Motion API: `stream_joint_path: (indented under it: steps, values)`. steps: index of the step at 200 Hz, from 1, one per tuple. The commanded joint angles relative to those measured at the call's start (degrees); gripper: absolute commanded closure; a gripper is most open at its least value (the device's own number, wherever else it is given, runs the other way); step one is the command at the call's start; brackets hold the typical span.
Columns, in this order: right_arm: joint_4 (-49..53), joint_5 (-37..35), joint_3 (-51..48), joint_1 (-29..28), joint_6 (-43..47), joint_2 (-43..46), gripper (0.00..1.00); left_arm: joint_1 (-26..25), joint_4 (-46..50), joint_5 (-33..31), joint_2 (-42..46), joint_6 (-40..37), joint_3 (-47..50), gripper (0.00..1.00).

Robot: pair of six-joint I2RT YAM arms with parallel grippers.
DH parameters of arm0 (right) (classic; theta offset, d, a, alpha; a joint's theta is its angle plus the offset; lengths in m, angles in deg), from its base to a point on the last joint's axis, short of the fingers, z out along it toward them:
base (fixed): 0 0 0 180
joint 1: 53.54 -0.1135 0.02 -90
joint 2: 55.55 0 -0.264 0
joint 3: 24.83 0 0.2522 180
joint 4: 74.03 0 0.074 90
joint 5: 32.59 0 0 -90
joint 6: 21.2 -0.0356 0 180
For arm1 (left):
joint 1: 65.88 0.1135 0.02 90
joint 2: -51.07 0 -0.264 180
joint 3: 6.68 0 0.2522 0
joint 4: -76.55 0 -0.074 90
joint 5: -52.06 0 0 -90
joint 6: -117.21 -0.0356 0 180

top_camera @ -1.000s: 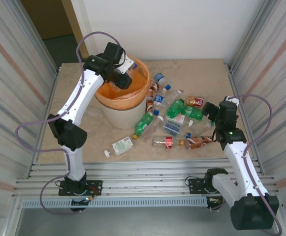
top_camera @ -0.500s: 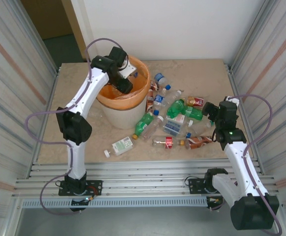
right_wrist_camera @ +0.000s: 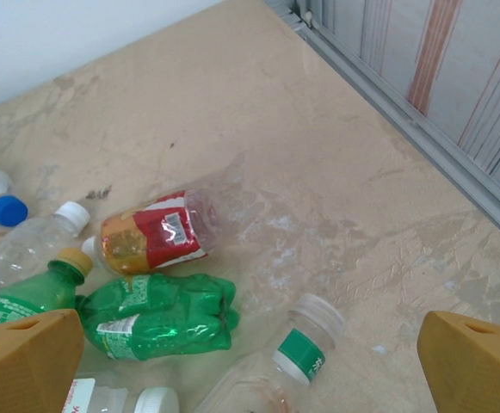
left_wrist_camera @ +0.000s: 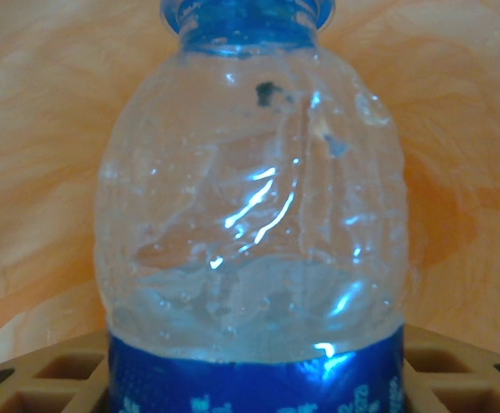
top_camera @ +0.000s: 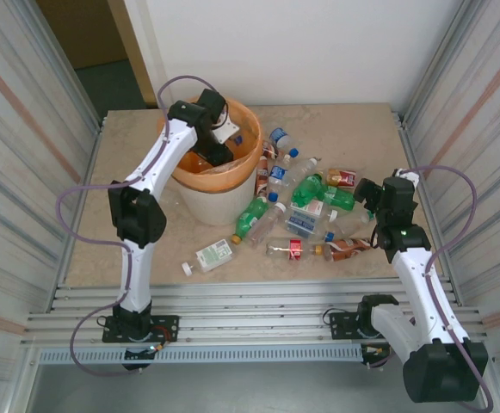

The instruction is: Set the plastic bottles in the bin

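Note:
The bin [top_camera: 218, 196] is an off-white bucket lined with an orange bag, standing at the back left of the table. My left gripper [top_camera: 218, 155] reaches down inside it, shut on a clear bottle [left_wrist_camera: 250, 215] with a blue cap and blue label; orange bag surrounds it. Several plastic bottles [top_camera: 301, 202] lie scattered right of the bin, and one [top_camera: 213, 255] lies apart in front. My right gripper [top_camera: 372, 196] hangs open above the pile's right edge. Between its fingers lie a red-labelled bottle [right_wrist_camera: 159, 228], a crushed green bottle [right_wrist_camera: 159, 314] and a clear bottle with a green band [right_wrist_camera: 297, 353].
Ribbed metal walls [top_camera: 469, 129] close in both sides of the table, and a rail frame [top_camera: 250, 314] runs along the near edge. Bare tabletop [top_camera: 112, 224] lies left of the bin and at the far right corner [right_wrist_camera: 361, 172].
My left arm has lowered the held bottle from the bin's rim down into the orange bag. The right arm and the loose bottles have not moved.

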Motion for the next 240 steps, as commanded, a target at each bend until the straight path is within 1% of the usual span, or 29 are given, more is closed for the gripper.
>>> stream_joint_path:
  steps: [1,14,32,52,118,132,136,204,240]
  values:
    - [-0.1,-0.6,-0.2,-0.4,-1.1,1.1,0.02,0.4,1.5,-0.6,-1.2,-0.3,-1.1,0.59]
    - [-0.1,-0.8,-0.3,-0.4,-1.1,1.2,0.02,0.4,1.7,-0.8,-1.4,0.0,-1.3,0.54]
    - [-0.2,-0.8,-0.5,-0.4,-1.0,1.2,0.02,0.4,1.9,-0.8,-1.2,0.4,-1.6,0.38]
    - [-0.3,-0.7,-0.6,-0.4,-0.9,1.2,0.02,0.4,1.9,-1.2,-0.6,0.7,-1.8,0.30]
    - [-0.5,-0.6,-0.7,-0.4,-0.8,1.2,0.02,0.3,0.0,-2.2,3.2,2.3,-2.5,0.22]
    - [-0.5,-0.5,-0.8,-0.4,-0.8,1.3,0.02,0.3,-0.2,-2.4,3.3,2.9,-3.1,0.22]
    - [-0.5,-0.6,-0.8,-0.4,-0.7,1.3,0.02,0.3,-0.3,-2.4,5.1,3.0,-3.3,0.22]
    - [-0.4,-0.6,-0.9,-0.4,-0.7,1.1,0.02,-1.0,-3.9,-2.1,13.8,4.9,-3.9,0.22]
    - [-0.4,-0.6,-0.8,-0.4,-0.6,1.0,0.02,-1.2,-9.3,-1.9,21.1,6.8,-0.2,0.21]
